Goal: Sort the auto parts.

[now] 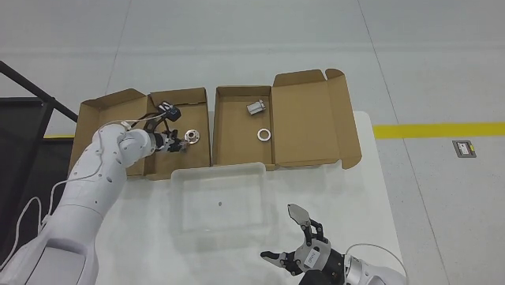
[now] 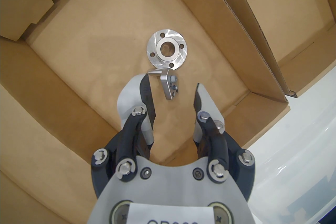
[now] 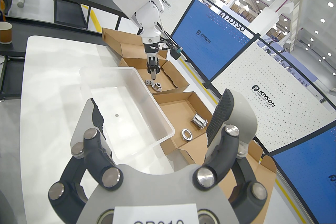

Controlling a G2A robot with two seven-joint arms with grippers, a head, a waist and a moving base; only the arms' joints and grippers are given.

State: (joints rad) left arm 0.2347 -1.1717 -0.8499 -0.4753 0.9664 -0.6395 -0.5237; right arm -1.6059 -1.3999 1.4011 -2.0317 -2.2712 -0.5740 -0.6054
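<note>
- A bracket (image 2: pixel 166 83) and a flange (image 2: pixel 167 49) are seen just beside each other on the floor of the left box (image 1: pixel 118 111), at the far left of the table (image 1: pixel 371 206).
- The left end effector (image 1: pixel 177 140) is held above them, its fingers spread and nothing gripped.
- A ring (image 1: pixel 264 134) and a cylinder (image 1: pixel 256 107) are found apart in the right box (image 1: pixel 237 139), the cylinder farther off.
- A clear tray (image 1: pixel 217 174) is set just near of both boxes.
- The right end effector (image 1: pixel 281 234) is held near the table's near edge, right of the tray, released and bare.
</note>
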